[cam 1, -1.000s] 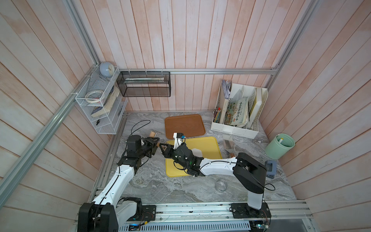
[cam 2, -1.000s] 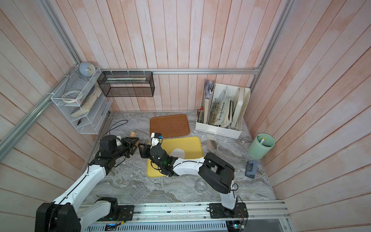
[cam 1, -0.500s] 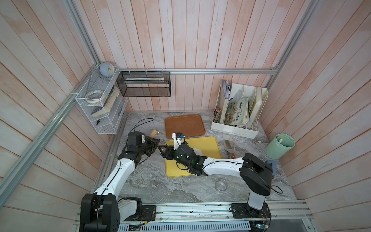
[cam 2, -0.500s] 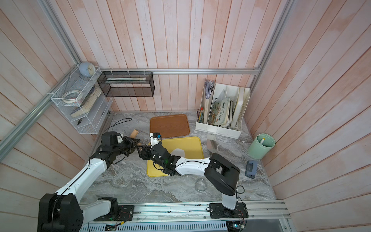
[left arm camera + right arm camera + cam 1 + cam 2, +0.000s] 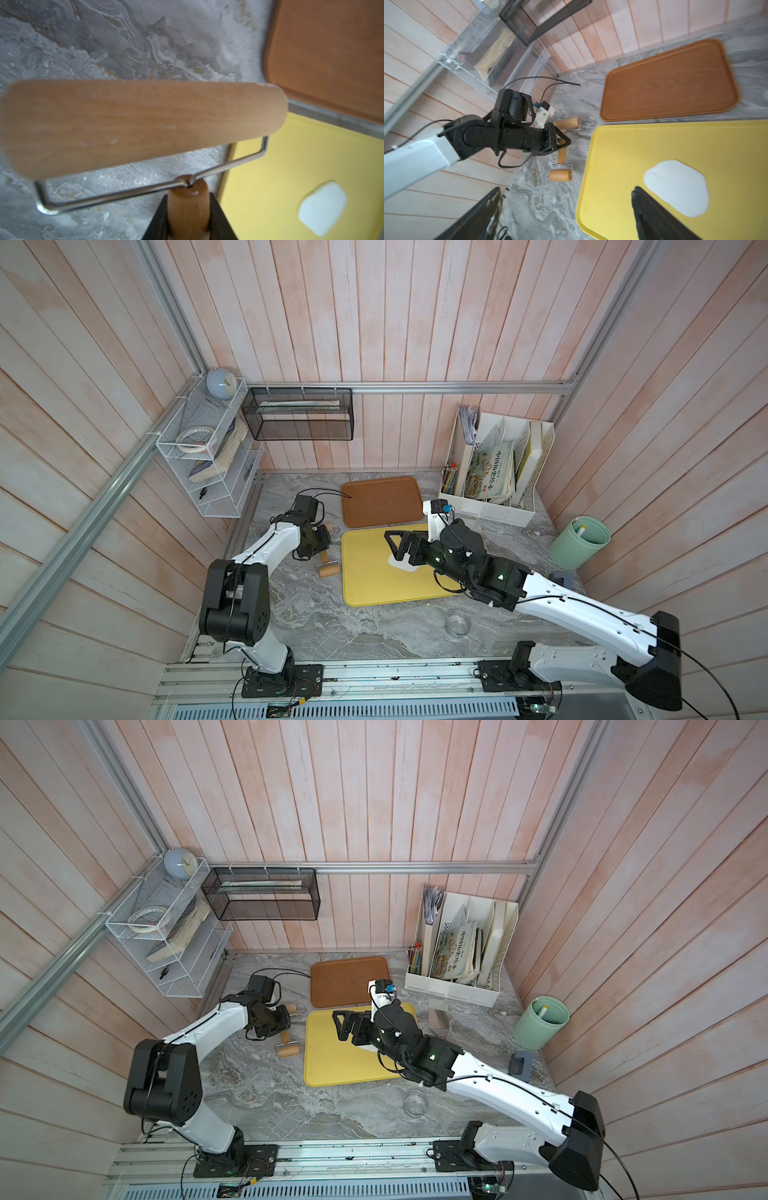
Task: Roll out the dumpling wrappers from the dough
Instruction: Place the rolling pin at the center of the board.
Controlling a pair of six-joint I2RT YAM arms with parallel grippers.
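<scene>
Since a second ago, the right pincer (image 5: 392, 547) had been drawn away from the roller (image 5: 328, 571) and spread fully wide, empty, over the yellow tray (image 5: 365, 585), close by the dough (image 5: 677, 187). The roller's handle was clamped by the left pincer (image 5: 563, 143), its jaws narrowed onto it, over the bench (image 5: 316, 614) beside the tray. The roller, it was judged, would need to be laid flat on the dough and pressed evenly outward. Only the dough was held by the yellow tray; the brown tray (image 5: 380, 502) was bare, and the glass dish (image 5: 457, 622) looked empty.
</scene>
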